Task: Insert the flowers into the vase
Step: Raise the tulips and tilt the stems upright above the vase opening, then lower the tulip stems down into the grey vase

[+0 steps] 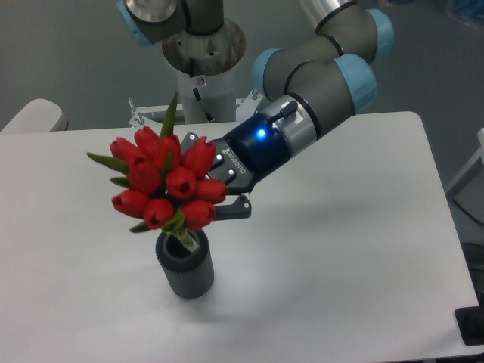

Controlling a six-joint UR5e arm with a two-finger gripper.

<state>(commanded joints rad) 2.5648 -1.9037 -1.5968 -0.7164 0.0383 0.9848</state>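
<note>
A: Where are the flowers (162, 181) sitting right now?

B: They are hanging in the jaws of the gripper (215, 189), which is reaching in from the right and clenching the bunch from behind the buds. The heads are tilting a little away from the jaws, and one leaf is sticking up above them.

A: And the vase (185, 265)?

B: It is standing upright on the bench (355, 249), just below the jaws and slightly to their near side. The stem ends are showing right at its mouth; I cannot tell whether they are dipping inside or only hovering at the rim.

A: So the step in hand is the lowering?

B: No, I am lifting the bunch out of the vase. The bunch is wider than the mouth, so only the stems have been inside. Doing it well means keeping the stems upright over the centre of the opening and rising straight and slowly so they are not catching the thick rim or tipping the vase.

A: When to release?

B: Only once the bunch is clear of the vase and resting on something steady, and then the jaws should be backing off to the right, clear of the heads.
</note>
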